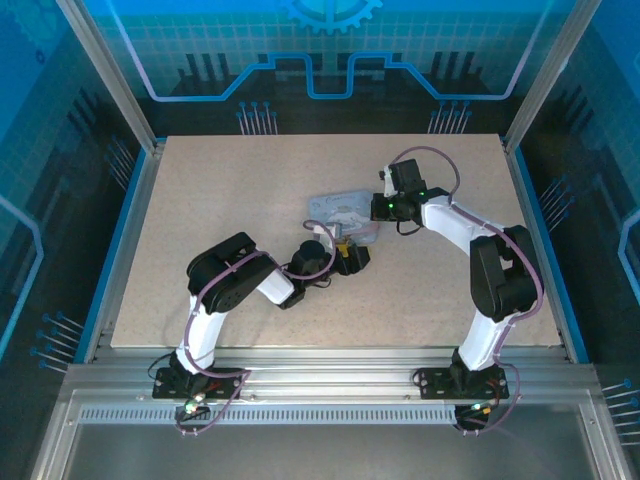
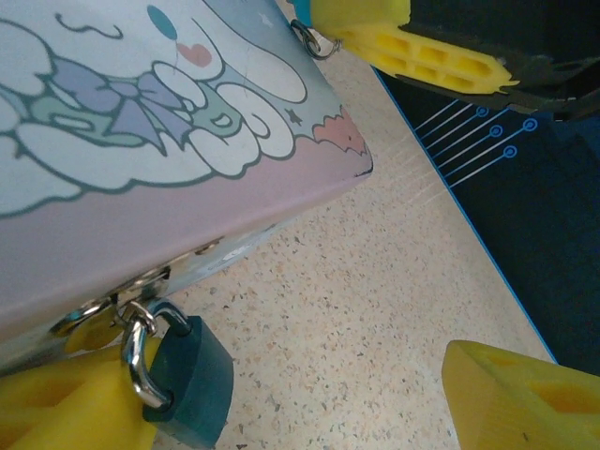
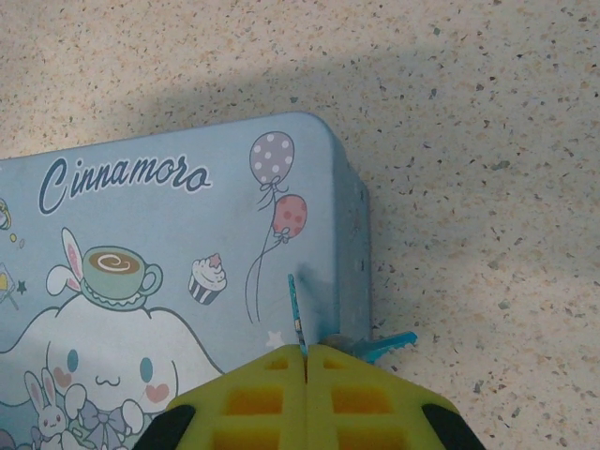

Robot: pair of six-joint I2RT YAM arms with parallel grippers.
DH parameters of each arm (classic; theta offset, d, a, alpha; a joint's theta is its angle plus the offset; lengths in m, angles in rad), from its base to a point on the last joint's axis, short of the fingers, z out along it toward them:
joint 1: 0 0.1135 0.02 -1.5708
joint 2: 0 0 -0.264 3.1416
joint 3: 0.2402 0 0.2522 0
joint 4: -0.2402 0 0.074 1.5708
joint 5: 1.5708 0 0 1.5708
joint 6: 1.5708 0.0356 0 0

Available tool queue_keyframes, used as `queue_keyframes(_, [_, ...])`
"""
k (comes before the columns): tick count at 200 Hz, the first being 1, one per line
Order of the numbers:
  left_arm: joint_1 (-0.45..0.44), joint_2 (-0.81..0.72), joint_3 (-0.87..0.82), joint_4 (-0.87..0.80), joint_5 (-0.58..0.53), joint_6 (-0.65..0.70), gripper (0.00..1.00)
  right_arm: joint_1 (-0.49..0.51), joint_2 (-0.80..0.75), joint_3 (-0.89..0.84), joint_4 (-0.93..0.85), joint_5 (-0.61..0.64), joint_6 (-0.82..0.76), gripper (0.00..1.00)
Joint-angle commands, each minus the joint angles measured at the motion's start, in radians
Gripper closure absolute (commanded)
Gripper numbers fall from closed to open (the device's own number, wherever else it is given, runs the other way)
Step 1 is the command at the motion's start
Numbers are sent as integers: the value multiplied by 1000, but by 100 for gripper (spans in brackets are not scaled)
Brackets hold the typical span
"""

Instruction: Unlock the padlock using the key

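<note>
1. Yellow-fingered right gripper [image 3: 305,354]: fingers pressed flat together and clamped on the key [image 3: 297,319], a thin blade seen edge-on that juts toward 12 o'clock over the corner of the pale blue cartoon tin [image 3: 169,262]. A short teal piece [image 3: 389,345] sticks out toward 3 o'clock beside the fingers; whether it is a second key cannot be told.
2. Key, handling: judged light, stiff and smooth. With so little metal between the fingers it could pivot or slip when pushed endwise. Hold is best taken on the broad flat end, with the blade left free. Which end is clamped here cannot be told.
3. Padlock [image 2: 192,375]: small teal body with a bright steel shackle [image 2: 136,361], hanging from the hasp [image 2: 141,281] on the tin's front wall at 7 o'clock in the left wrist view. Its lower end rests on or close to the speckled tabletop [image 2: 356,309]. The keyhole is not visible.
4. Padlock, handling: rigid and compact, but loose on its shackle, so it will likely swing or twist away from the key. Bracing across the two flat faces of the body, with the bottom end left uncovered, looks the soundest hold.
5. Left gripper [image 2: 281,380]: fingers wide apart and clamped on nothing. One finger lies just beside the padlock at 7 o'clock, the other well apart at 5 o'clock.
6. From above, the two grippers flank the tin, right at 3 o'clock of it, left at 6 o'clock.
</note>
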Motion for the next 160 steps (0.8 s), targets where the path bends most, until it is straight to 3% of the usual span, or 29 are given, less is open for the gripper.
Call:
queue_keyframes(1, [6,32,16,-87,-8,-26,22,18,1,-9,-2,-10,-16,100])
queue_keyframes(160, [56,30,-2,-169,43,-33,74,17,-30,-49,22,-12,-9,100])
